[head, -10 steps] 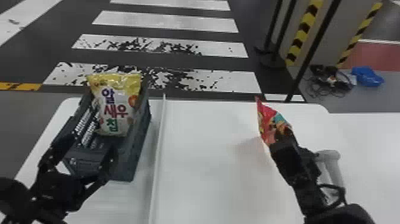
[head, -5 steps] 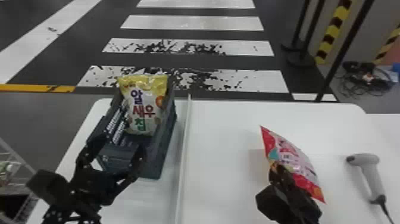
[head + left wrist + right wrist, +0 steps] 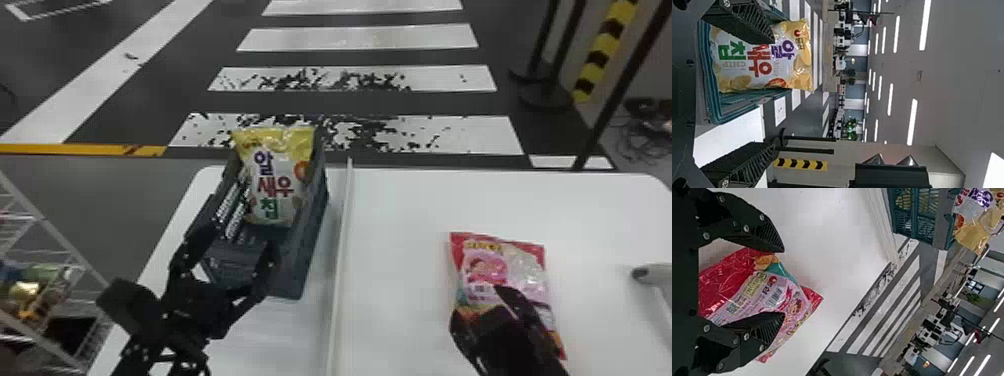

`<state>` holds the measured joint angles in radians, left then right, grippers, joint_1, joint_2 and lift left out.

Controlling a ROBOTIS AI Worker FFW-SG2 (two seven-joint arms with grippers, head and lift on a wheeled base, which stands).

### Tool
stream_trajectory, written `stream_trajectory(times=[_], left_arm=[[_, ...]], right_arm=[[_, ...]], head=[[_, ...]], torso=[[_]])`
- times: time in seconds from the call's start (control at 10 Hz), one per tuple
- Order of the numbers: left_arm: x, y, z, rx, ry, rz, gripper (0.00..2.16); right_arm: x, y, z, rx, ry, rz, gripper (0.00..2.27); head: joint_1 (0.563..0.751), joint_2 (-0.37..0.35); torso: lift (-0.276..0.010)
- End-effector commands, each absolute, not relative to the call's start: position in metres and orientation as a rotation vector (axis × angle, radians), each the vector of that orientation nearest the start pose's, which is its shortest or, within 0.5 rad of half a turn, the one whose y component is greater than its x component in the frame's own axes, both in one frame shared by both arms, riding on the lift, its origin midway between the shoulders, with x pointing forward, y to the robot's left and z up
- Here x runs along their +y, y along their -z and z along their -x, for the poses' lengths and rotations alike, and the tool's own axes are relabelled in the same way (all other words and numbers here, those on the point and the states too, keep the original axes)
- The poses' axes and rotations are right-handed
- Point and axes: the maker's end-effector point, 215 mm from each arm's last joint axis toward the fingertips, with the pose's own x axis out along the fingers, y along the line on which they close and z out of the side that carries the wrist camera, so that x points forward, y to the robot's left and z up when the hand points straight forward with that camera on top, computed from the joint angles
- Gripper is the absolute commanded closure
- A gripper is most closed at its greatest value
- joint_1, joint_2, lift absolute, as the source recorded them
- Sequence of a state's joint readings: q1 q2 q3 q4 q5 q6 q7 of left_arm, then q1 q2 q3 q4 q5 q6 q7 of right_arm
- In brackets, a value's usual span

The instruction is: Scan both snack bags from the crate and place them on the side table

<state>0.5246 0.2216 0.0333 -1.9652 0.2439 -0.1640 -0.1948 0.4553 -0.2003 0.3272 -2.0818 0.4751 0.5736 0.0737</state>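
Red and pink snack bag (image 3: 525, 260) is over the white table (image 3: 400, 310), right of the raised strip (image 3: 342, 250); contact with the tabletop cannot be confirmed. Right gripper (image 3: 480, 302) is at the bag's near part. Its 2 jaws stand apart with part of the bag between them; no clamping is evident.

Dark crate (image 3: 310, 250) sits on the table, left of the strip. Inside, 1 yellow and white snack bag (image 3: 275, 175) leans upright at the far end, its top above the rim. Left gripper (image 3: 240, 230) is at the crate's near end, 2 jaws apart, nothing clamped.

Handheld scanner (image 3: 650, 274) is on the table, to the right of the red and pink bag. Wire rack (image 3: 50, 230) stands left of the table.
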Motion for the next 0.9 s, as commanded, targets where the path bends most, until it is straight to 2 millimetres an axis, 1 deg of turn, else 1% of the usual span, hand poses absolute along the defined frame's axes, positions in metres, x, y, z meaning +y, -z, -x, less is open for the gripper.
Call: stream_trajectory(times=[0.0, 0.1, 0.3, 0.5, 0.6, 0.7, 0.8], left_arm=[[0.233, 0.334, -0.431, -0.039, 0.247, 0.031, 0.07], [0.234, 0.333, -0.432, -0.039, 0.245, 0.031, 0.07], [0.231, 0.332, -0.432, -0.042, 0.248, 0.034, 0.07], [0.231, 0.332, -0.431, -0.042, 0.248, 0.036, 0.07], [0.232, 0.334, -0.431, -0.039, 0.245, 0.037, 0.07], [0.231, 0.335, -0.431, -0.036, 0.246, 0.037, 0.07], [0.232, 0.337, -0.432, -0.035, 0.242, 0.038, 0.07]], right_arm=[[-0.149, 0.463, -0.403, 0.486, -0.292, 0.501, 0.05], [-0.152, 0.46, -0.404, 0.497, -0.302, 0.427, 0.05], [-0.158, 0.436, -0.416, 0.497, -0.344, 0.203, 0.07], [-0.16, 0.402, -0.435, 0.439, -0.385, -0.028, 0.08], [-0.16, 0.393, -0.44, 0.416, -0.404, -0.137, 0.09], [-0.162, 0.388, -0.445, 0.4, -0.415, -0.206, 0.14], [-0.164, 0.39, -0.45, 0.398, -0.412, -0.225, 0.35]], head=[[0.695, 0.118], [0.695, 0.118], [0.695, 0.114], [0.695, 0.104], [0.695, 0.1], [0.695, 0.099], [0.695, 0.095]], torso=[[-0.095], [-0.095], [-0.095], [-0.095], [-0.095], [-0.095], [-0.095]])
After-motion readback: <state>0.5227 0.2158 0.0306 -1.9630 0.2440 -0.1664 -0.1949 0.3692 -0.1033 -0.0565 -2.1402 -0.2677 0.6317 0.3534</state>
